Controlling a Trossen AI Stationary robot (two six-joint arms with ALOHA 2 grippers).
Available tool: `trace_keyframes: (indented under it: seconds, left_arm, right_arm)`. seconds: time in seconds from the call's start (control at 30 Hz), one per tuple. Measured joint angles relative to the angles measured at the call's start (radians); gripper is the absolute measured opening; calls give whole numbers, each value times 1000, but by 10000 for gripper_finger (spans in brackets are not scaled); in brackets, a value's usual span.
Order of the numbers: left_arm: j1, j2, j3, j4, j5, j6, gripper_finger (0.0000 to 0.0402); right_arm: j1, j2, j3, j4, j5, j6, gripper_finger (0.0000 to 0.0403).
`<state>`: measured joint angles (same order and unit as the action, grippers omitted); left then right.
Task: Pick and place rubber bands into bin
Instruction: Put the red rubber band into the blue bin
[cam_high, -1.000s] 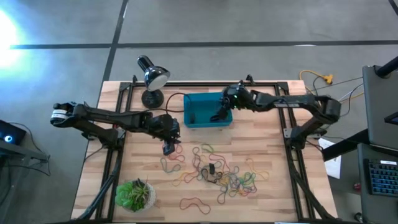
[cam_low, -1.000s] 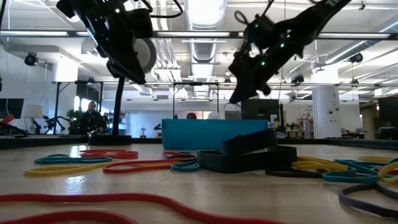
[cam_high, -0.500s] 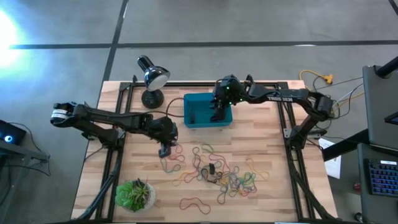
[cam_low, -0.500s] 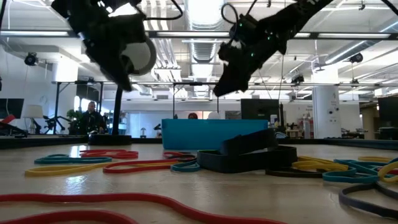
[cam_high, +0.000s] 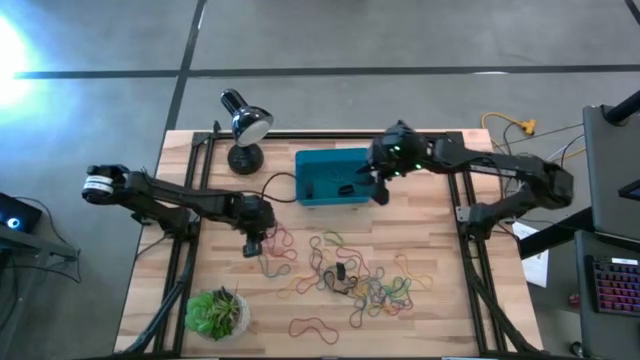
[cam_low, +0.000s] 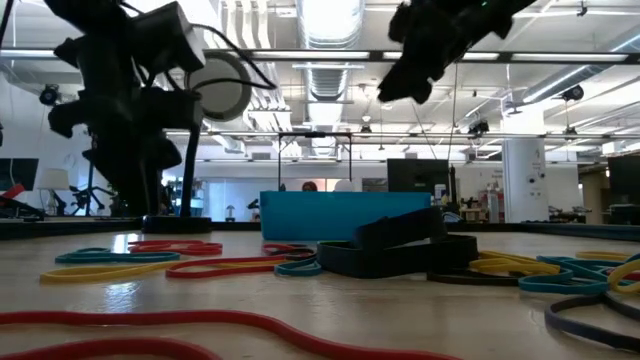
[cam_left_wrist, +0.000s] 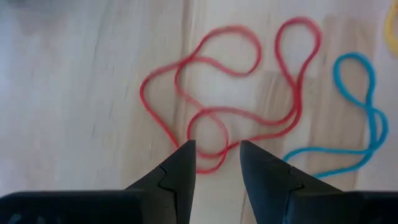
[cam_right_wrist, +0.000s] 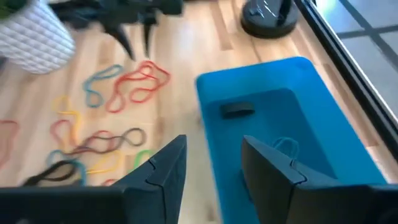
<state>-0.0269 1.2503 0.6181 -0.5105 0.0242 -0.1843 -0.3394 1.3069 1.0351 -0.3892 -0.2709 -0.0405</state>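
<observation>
Barely getting started: teal bin (cam_high: 334, 178) near the lamp (cam_high: 243, 128) holding only two dark bands (cam_right_wrist: 237, 109) and a pale one, most rubber bands (cam_high: 350, 275) lying scattered mid-table. Right gripper (cam_right_wrist: 211, 163) hovering at the bin's edge, fingers spread, carrying nothing. Left gripper (cam_left_wrist: 214, 155) lowering, fingers spread, straddling a tangled red band (cam_left_wrist: 233, 93) beside a blue one (cam_left_wrist: 357, 106).
</observation>
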Motion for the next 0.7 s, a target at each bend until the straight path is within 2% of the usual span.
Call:
trace_keyframes:
  seconds: [0.17,0.3,0.4,0.6,0.7]
  left_arm:
    - [0,13,-9,30,0,24,109]
    - [0,35,-38,125,37,74,109]
    - [-1,65,-51,181,70,91,109]
    - [-1,137,-49,191,70,102,109]
    - [-1,177,-46,202,71,116,109]
  right_arm:
    - [59,-124,-68,2,8,72,132]
    - [100,-205,-114,3,14,130,126]
    - [131,-249,-144,3,38,169,122]
    - [175,-318,-201,2,118,223,114]
    - [181,-336,-217,2,121,248,111]
